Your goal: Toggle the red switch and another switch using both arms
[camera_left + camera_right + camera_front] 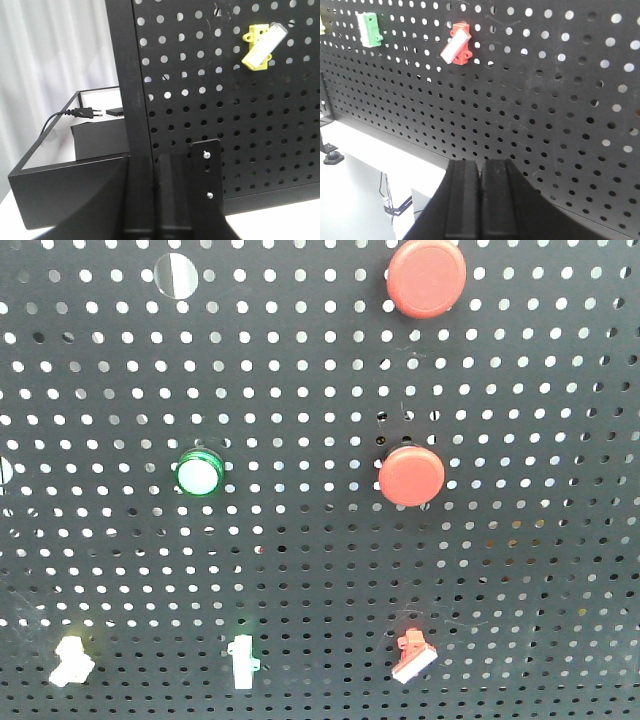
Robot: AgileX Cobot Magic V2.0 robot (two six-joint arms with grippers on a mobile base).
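The red switch (413, 656) sits low on the black pegboard (300, 570), its white-tipped lever tilted; it also shows in the right wrist view as the red switch (456, 44), up and left of my right gripper (481, 165), which is shut on nothing and well below it. The pale yellowish switch (71, 662) is at the board's lower left; in the left wrist view the yellow switch (263, 46) is at upper right, far above my left gripper (156, 160), shut and empty. Neither gripper shows in the front view.
On the board are two big round red push buttons (426, 278) (411, 476), a green-ringed round button (198, 474) and a slim white toggle (241, 660) with green base (369, 29). A black box (65, 165) with a plug (82, 113) stands left of the board's black post (127, 80).
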